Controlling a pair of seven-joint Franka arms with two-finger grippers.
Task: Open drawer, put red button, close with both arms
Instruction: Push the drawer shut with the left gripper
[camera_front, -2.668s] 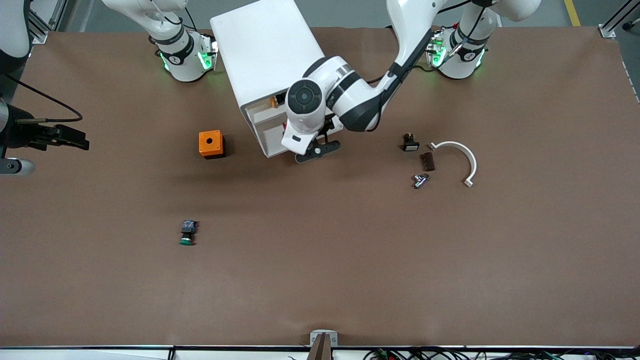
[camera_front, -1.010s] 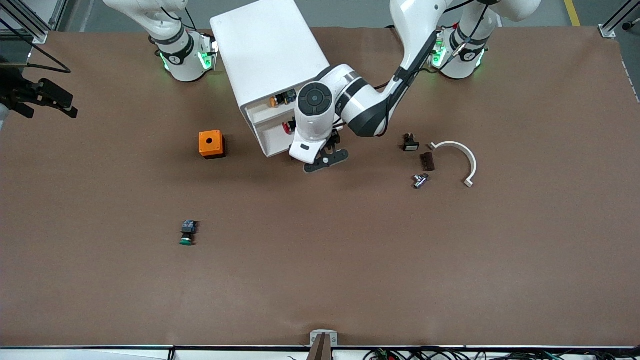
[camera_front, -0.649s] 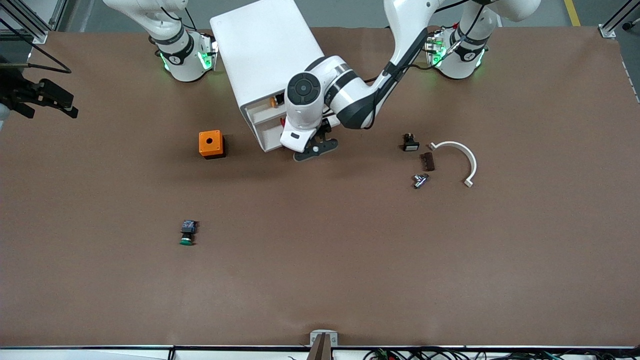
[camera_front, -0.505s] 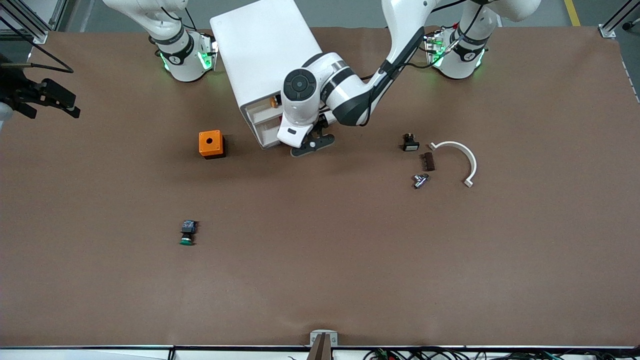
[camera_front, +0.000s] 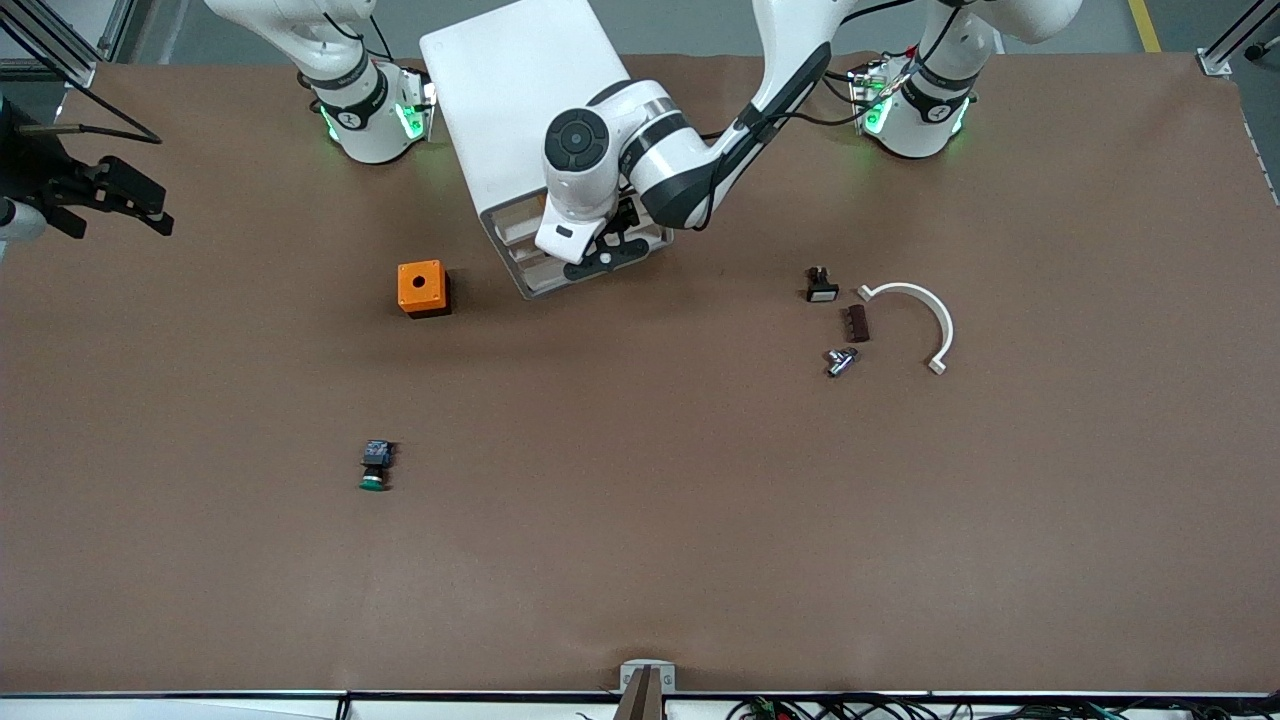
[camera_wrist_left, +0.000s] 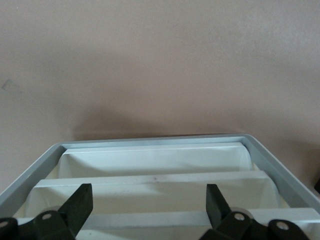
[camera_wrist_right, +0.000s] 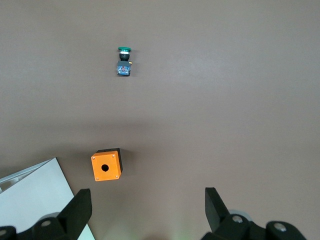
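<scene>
In the front view the white cabinet (camera_front: 520, 90) stands near the arms' bases, its front turned toward the camera. The left gripper (camera_front: 603, 256) is low against the drawer fronts, its arm reaching in from the left arm's end. The drawer (camera_front: 527, 243) does not stick out from the cabinet, so it looks pushed fully home. The red button cannot be seen anywhere on the table, and the arm covers much of the drawer. I judge it is already inside and that closing is the step in hand. The right gripper (camera_front: 150, 205) waits in the air over the table's edge at the right arm's end, well apart from the cabinet. Its share of a two-armed close is not yet begun. On the table lie an orange box (camera_front: 422, 288), a green button (camera_front: 375, 468) nearer the camera, and small parts by a white curved clip (camera_front: 925, 315). In the left wrist view the fingers (camera_wrist_left: 82, 205) stand wide and hold nothing. Under them are stepped white drawer rims (camera_wrist_left: 155, 178) inside a grey frame, and no button shows there. I cannot tell which rim belongs to which drawer. In the right wrist view the jaws are also spread wide and empty, over bare table with the orange box (camera_wrist_right: 106, 166) and green button (camera_wrist_right: 123, 61) below.
</scene>
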